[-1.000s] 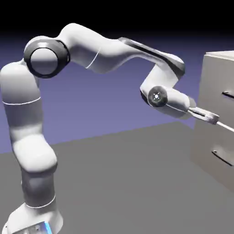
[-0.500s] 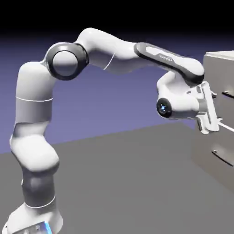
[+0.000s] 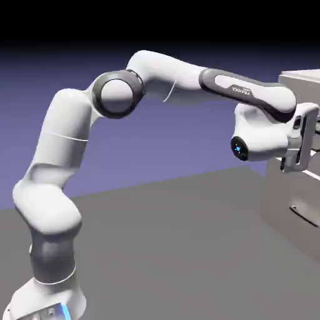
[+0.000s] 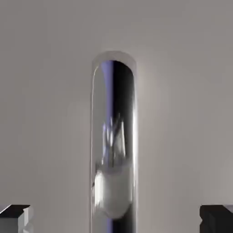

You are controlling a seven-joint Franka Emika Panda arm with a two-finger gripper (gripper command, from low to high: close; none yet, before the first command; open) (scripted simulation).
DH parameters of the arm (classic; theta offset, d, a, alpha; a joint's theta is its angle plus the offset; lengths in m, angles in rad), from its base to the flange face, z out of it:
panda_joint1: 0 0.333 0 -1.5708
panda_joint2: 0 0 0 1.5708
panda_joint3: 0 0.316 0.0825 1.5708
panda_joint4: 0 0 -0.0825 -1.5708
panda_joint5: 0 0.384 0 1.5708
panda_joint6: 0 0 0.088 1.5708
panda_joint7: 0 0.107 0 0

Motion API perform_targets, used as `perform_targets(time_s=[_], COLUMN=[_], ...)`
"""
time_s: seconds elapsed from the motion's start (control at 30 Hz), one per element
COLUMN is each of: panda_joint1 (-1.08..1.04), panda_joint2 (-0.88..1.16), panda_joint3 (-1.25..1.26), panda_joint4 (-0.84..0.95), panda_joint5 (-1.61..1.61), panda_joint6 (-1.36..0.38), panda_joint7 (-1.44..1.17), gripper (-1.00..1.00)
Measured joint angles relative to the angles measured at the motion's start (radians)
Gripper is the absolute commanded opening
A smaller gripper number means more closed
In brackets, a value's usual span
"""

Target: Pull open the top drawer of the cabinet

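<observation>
The cabinet stands at the exterior view's right edge, boxy and light grey-beige. My gripper is right up against the top drawer's front, and the hand hides that drawer's handle in this view. In the hand view the top drawer fills the picture as a flat pale surface. Its dark shiny bar handle runs down the middle, between my fingertips, which stand far apart at the bottom corners. The gripper is open and straddles the bar without touching it.
The lower drawer's dark handle shows below my hand on the cabinet front. The grey table stretches from the robot's base to the cabinet. The arm's forearm reaches across level with the cabinet's top.
The arm has swung right and upward toward the cabinet. The hand has turned to face the top drawer's front and come close to it.
</observation>
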Motion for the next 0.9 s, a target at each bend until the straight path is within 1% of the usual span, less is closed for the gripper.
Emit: perform_targets(time_s=[0.07,0.4,0.7,0.9], panda_joint1=[0.000,0.333,0.393,0.350], panda_joint2=[0.000,-0.172,-0.498,-0.715], panda_joint3=[0.000,-0.335,-0.352,-0.305], panda_joint4=[0.000,-0.307,-0.590,-0.754], panda_joint5=[0.000,0.018,0.064,0.100], panda_joint6=[0.000,-0.100,-0.108,-0.090], panda_joint7=[0.000,-0.026,-0.304,-0.485], gripper=[-1.00,-1.00,-1.00,-1.00])
